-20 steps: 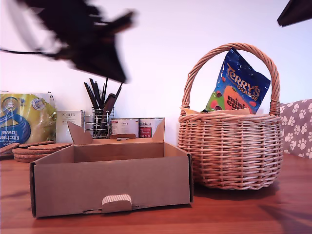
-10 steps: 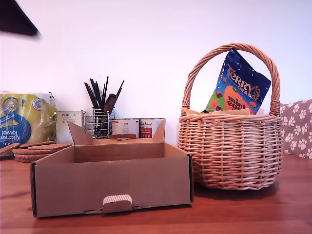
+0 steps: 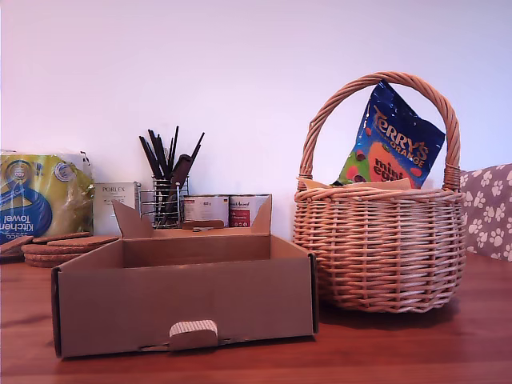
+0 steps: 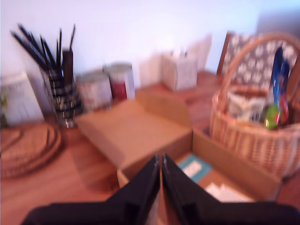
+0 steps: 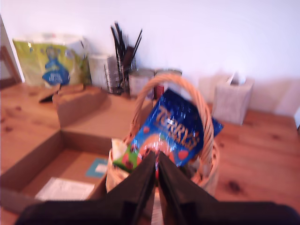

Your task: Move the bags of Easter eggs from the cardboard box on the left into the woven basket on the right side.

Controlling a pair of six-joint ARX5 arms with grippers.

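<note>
The cardboard box (image 3: 184, 296) stands toward the exterior view's left, and the woven basket (image 3: 376, 248) toward its right. A dark blue Terry's Orange bag (image 3: 396, 144) sticks up out of the basket under the handle. Neither gripper appears in the exterior view. My first gripper (image 4: 161, 161) is shut, holds nothing and hovers high over the box (image 4: 154, 131), with the basket (image 4: 248, 136) beyond, holding the blue bag (image 4: 279, 75) and a pale bag (image 4: 243, 105). My second gripper (image 5: 157, 159) is shut and empty above the Terry's bag (image 5: 173, 131) in the basket (image 5: 197, 103). The box floor (image 5: 70, 168) shows only a teal label and white paper.
Behind the box stand a kitchen towel pack (image 3: 40, 200), stacked cork mats (image 3: 60, 246), a black wire utensil holder (image 3: 166, 192) and two tins (image 3: 224, 210). A paw-print cushion (image 3: 488, 208) sits at the exterior view's right edge. A tissue box (image 5: 232, 96) stands behind the basket.
The dark arm over the box rose out through the exterior view's upper left. The arm tip at its upper right corner also left the picture. Box, basket and bag stayed put.
</note>
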